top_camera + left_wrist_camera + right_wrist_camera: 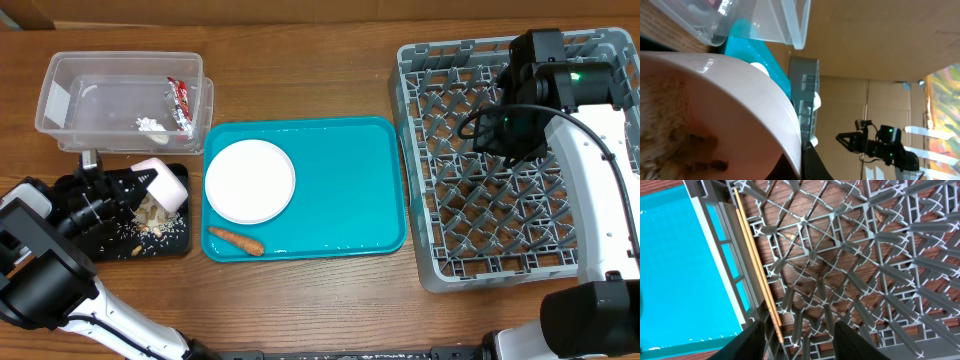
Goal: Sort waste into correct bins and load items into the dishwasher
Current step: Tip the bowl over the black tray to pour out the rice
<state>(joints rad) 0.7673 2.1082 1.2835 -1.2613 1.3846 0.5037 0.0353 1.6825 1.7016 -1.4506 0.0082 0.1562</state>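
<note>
While your left claw was clamped on the tilted white bowl over the rice scraps in the black tray, your right claw just hung spread apart above the grey rack, chopsticks lying along its edge.

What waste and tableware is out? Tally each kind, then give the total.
Carrot: 1
Wrapper: 1
Tissue: 1
Rice scrap pile: 1
Plate: 1
Bowl: 1
Chopsticks: 2
Total: 8
</note>
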